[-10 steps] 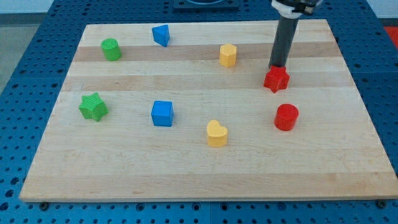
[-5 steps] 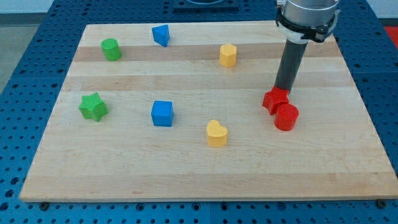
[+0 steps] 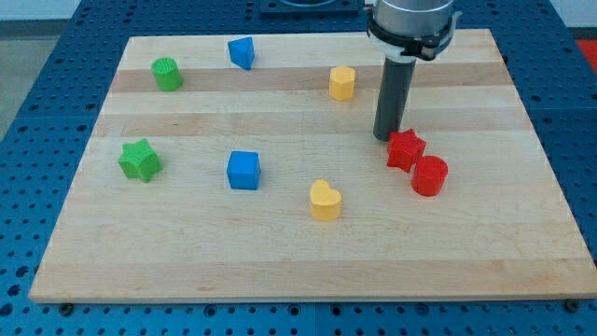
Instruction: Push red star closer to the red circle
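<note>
The red star [image 3: 405,149] lies on the wooden board [image 3: 187,252] at the view's right, touching or almost touching the red circle [image 3: 429,175], which sits just below and to its right. My tip [image 3: 385,137] stands just above and to the left of the red star, close to its upper left edge.
A yellow hexagon [image 3: 342,83] sits above and left of the tip. A yellow heart [image 3: 325,201] and a blue cube [image 3: 243,170] lie lower left. A green star [image 3: 140,161], a green cylinder [image 3: 167,74] and a blue triangular block [image 3: 242,52] are at the left.
The red star was pushed down the board until it met the red circle. My tip then moved left, from the star's upper right to its upper left.
</note>
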`<state>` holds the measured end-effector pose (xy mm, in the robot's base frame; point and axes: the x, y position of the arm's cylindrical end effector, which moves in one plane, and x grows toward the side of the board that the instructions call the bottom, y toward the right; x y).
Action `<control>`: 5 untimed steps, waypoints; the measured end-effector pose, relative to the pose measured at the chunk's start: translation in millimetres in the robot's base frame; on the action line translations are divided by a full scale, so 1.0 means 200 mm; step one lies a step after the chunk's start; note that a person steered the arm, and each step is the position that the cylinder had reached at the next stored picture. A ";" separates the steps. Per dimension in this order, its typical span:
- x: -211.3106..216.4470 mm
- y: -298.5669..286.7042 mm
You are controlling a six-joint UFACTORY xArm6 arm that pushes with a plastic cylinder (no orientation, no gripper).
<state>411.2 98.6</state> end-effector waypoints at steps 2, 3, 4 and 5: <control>0.23 0.17; 0.23 0.17; 0.21 0.09; 0.16 -0.20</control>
